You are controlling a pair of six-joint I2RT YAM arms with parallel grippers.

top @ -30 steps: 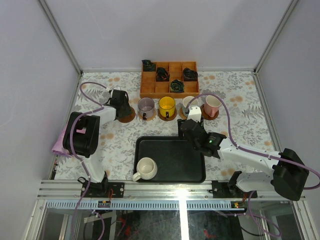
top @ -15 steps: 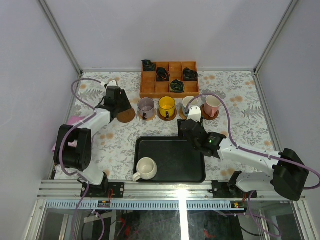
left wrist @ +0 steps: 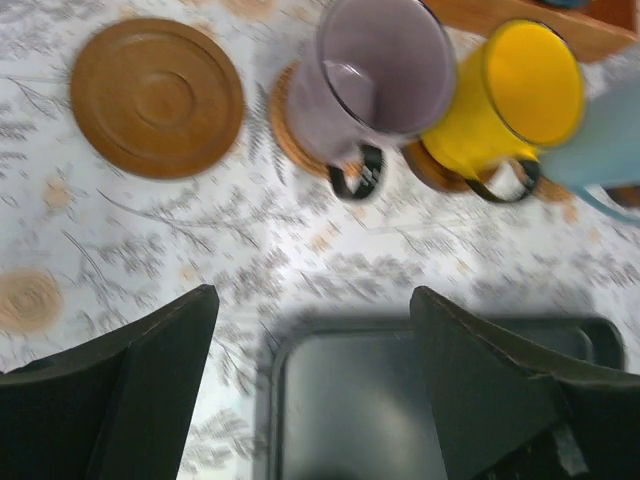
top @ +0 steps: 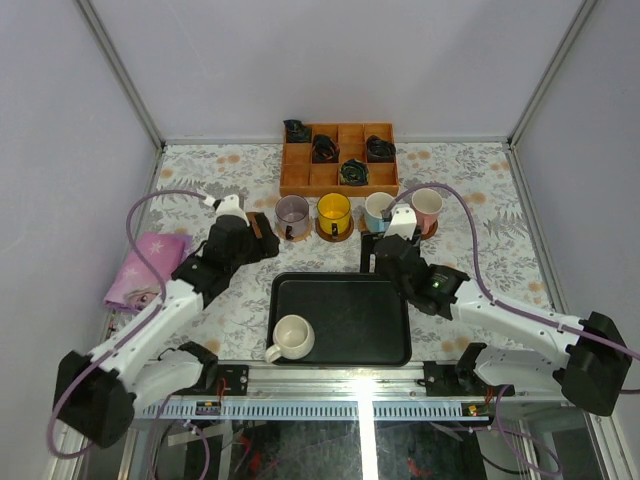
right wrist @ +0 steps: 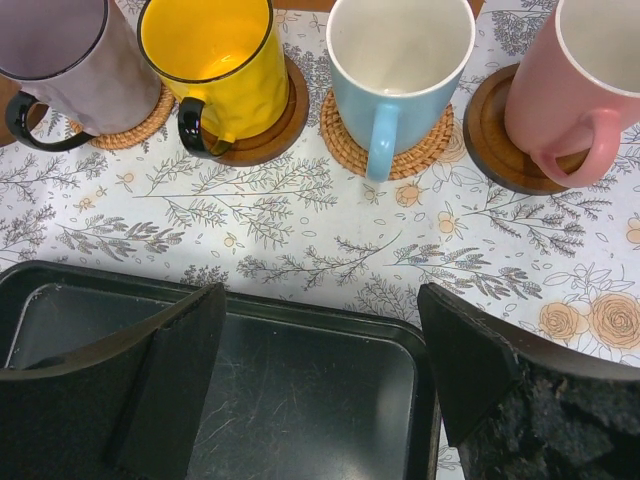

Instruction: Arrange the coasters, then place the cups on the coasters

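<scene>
Left gripper and right gripper open, empty; cream cup in the black tray.
I see one bare coaster upper left in my left wrist view, beside the mauve cup.

Four cups are seen standing upright in a row just ahead of the right gripper, each set on its own coaster. The mauve cup is carried by a woven tan coaster, the yellow cup by a dark brown coaster, the light blue cup by a second woven tan coaster, and the pink cup by a second dark brown coaster. Their handles are turned toward that gripper. A bare dark brown coaster is laid flat ahead of the left gripper, off to one side, near the mauve cup. The cream cup is seen upright behind both grippers, on no coaster.
</scene>
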